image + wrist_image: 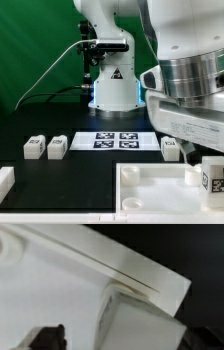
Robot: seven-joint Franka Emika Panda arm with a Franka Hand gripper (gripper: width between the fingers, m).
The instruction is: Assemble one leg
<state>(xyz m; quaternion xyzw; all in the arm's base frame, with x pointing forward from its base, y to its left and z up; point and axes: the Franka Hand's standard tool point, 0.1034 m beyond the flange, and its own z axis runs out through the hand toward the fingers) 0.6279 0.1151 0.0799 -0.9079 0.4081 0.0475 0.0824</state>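
Observation:
In the wrist view my gripper (128,340) is open around a white leg (140,319), with one dark finger (48,339) on one side of the block. The leg sits against the corner of the large white tray-like piece (60,286). In the exterior view this leg (213,176) stands upright at the tray piece's (150,192) near corner on the exterior view's right, its marker facing the camera, under my arm. Three more legs lie on the black table: two at the exterior view's left (34,147) (57,148) and one at the right (172,148).
The marker board (118,140) lies behind the tray piece, in front of the robot base (112,85). Another white part (5,180) shows at the exterior view's left edge. My arm's big wrist housing (190,90) fills the upper right.

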